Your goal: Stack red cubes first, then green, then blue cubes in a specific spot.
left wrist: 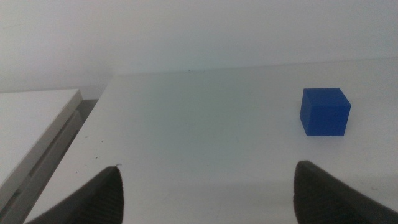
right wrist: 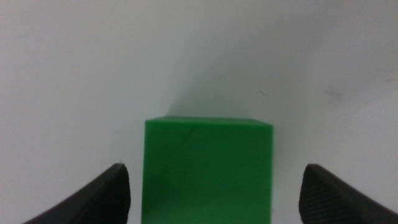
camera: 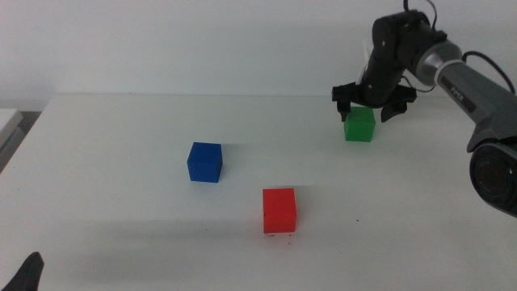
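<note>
The green cube [camera: 359, 125] rests on the white table at the back right. My right gripper [camera: 373, 103] hovers just above and behind it, open, its jaws spread wider than the cube. In the right wrist view the green cube [right wrist: 208, 169] fills the gap between the two dark jaws without touching them. The red cube [camera: 279, 210] sits near the middle front, with tiny dark specks [camera: 283, 236] at its front base. The blue cube [camera: 204, 162] lies left of centre, also seen as the blue cube [left wrist: 324, 111] in the left wrist view. My left gripper [left wrist: 211, 190] waits open at the lower left.
The table's left edge [camera: 24, 129] drops off beside a pale side surface [left wrist: 31, 124]. The right arm [camera: 452, 77] reaches in from the right across the back of the table. A white wall backs the table.
</note>
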`<action>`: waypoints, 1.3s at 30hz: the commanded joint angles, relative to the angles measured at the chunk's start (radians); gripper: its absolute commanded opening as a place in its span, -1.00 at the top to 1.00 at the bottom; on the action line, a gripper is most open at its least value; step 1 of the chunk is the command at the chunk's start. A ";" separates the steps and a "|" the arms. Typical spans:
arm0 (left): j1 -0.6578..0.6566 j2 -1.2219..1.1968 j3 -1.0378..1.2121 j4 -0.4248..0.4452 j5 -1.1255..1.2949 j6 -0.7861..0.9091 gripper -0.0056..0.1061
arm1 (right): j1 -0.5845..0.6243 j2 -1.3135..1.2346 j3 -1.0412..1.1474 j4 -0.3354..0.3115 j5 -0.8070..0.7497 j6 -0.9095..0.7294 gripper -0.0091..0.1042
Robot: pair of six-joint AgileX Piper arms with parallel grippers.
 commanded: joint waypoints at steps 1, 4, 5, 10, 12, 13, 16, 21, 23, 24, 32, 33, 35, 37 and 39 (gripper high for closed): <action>0.000 -0.004 0.000 0.001 -0.012 0.000 -0.78 | -0.010 0.008 -0.006 -0.014 -0.029 0.001 -0.80; 0.000 -0.004 0.000 0.001 -0.012 0.000 -0.78 | -0.010 0.025 -0.006 -0.016 -0.045 0.001 -0.79; 0.000 -0.004 0.000 0.001 -0.012 0.000 -0.78 | -0.010 0.030 -0.006 -0.016 -0.047 0.001 -0.76; 0.000 -0.004 0.000 0.001 -0.012 0.000 -0.78 | -0.010 0.041 -0.006 -0.013 -0.054 -0.004 0.13; 0.000 -0.004 0.000 0.001 -0.012 0.000 -0.78 | -0.010 0.023 -0.009 -0.005 -0.049 0.002 0.84; 0.000 -0.004 0.000 0.001 -0.012 0.000 -0.78 | -0.010 0.012 -0.009 -0.010 -0.035 0.032 0.86; 0.000 -0.004 0.000 0.001 -0.012 0.000 -0.78 | -0.003 -0.049 -0.009 -0.036 0.034 0.037 0.84; 0.000 -0.004 0.000 0.001 -0.012 0.000 -0.78 | 0.064 -0.238 0.186 -0.118 0.034 0.095 0.85; 0.000 -0.004 0.000 0.001 -0.012 0.000 -0.78 | 0.114 -0.369 0.387 -0.134 0.034 0.149 0.85; 0.000 -0.004 0.000 0.001 -0.012 0.000 -0.78 | 0.148 -0.439 0.495 -0.145 0.011 0.186 0.85; 0.000 -0.004 0.000 0.001 -0.012 0.000 -0.78 | 0.453 -0.756 1.020 -0.298 -0.346 0.611 0.86; 0.000 -0.004 0.000 0.001 -0.012 0.000 -0.78 | 0.484 -0.751 1.022 -0.312 -0.337 0.647 0.86; 0.000 -0.004 0.000 0.001 -0.012 0.000 -0.78 | 0.527 -0.725 0.993 -0.317 -0.312 0.659 0.86; 0.000 -0.004 0.000 0.001 -0.012 0.000 -0.78 | 0.546 -0.687 0.937 -0.272 -0.287 0.644 0.86; 0.000 -0.004 0.000 0.001 -0.012 0.000 -0.78 | 0.541 -0.654 0.885 -0.241 -0.261 0.617 0.86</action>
